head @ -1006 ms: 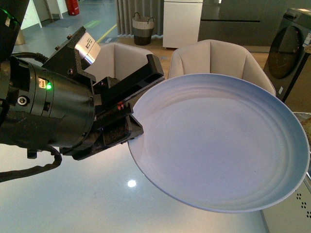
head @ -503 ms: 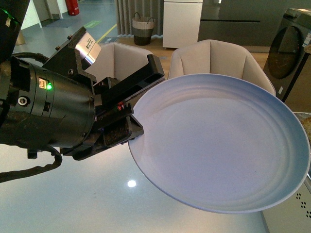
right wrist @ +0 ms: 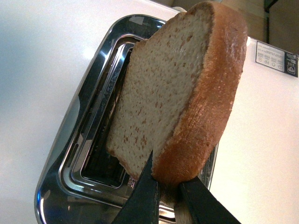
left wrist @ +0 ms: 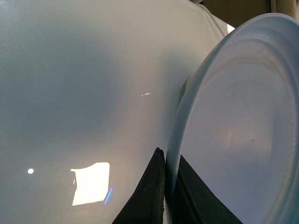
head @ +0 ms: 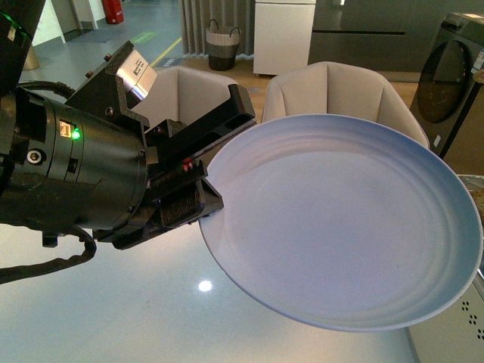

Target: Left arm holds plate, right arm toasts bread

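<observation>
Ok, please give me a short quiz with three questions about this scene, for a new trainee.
1. True or false: the pale blue plate already carries the bread slice.
2. Where is the bread slice? A) dropped on the floor B) in the right end effector, at the toaster slot, mostly outside it C) fully down in the slot
3. Fill in: the left end effector clamps the plate by its ____.
Key: 1 false; 2 B; 3 rim.
</observation>
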